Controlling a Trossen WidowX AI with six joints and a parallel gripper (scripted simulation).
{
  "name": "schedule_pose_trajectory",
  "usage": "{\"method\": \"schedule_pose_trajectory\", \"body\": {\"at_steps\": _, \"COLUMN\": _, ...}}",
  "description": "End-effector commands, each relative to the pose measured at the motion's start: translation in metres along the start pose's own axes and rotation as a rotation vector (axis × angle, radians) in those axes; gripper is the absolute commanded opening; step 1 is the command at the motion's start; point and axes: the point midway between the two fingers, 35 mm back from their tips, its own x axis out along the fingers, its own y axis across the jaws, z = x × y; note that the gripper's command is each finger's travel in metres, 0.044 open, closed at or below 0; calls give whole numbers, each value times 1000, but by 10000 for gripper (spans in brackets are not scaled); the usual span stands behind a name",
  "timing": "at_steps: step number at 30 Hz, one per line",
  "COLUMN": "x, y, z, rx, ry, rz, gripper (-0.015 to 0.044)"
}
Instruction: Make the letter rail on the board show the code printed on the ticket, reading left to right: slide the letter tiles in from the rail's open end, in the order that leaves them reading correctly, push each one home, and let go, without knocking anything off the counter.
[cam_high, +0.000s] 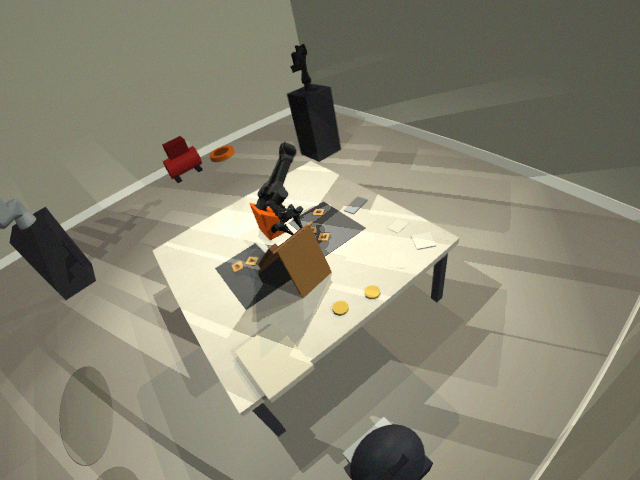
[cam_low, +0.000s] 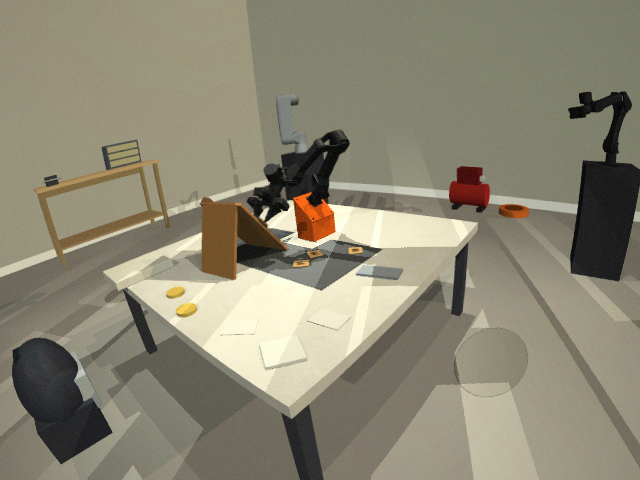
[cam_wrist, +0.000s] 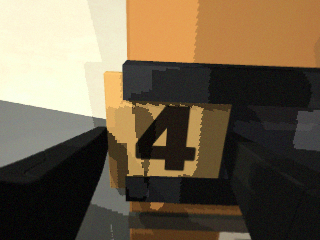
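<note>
My gripper (cam_high: 290, 223) (cam_low: 261, 222) (cam_wrist: 166, 138) is shut on a tan tile marked 4 (cam_wrist: 212, 142), one finger at each side edge. The tile reads upright and sits between the dark lips of the rail (cam_wrist: 167, 82) at its left, open end. A narrow left strip of the tile sticks out past the rail's end. Right of the tile the channel looks dark, partly hidden by the finger. The rail is on the sloping brown board (cam_high: 305, 260) (cam_low: 219, 240) (cam_wrist: 230, 30). Other tiles (cam_high: 318, 211) (cam_high: 251, 260) (cam_low: 355, 250) lie flat on the mat. I cannot read the ticket.
The dark mat (cam_high: 235, 284) (cam_low: 320, 281) lies under the board. An orange block (cam_high: 266, 219) (cam_low: 323, 227) stands at the arm's base. Two yellow discs (cam_high: 372, 291) (cam_high: 340, 307), a grey slab (cam_high: 355, 205) (cam_low: 379, 272) and pale pads (cam_high: 423, 241) (cam_low: 283, 352) lie on the counter.
</note>
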Motion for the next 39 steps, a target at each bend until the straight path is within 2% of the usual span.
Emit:
{"method": "schedule_pose_trajectory", "body": {"at_steps": 1, "x": 0, "y": -2, "z": 0, "rx": -2, "ry": 2, "rz": 3, "gripper": 0}}
{"method": "schedule_pose_trajectory", "body": {"at_steps": 39, "x": 1, "y": -21, "z": -1, "rx": -3, "ry": 2, "rz": 3, "gripper": 0}}
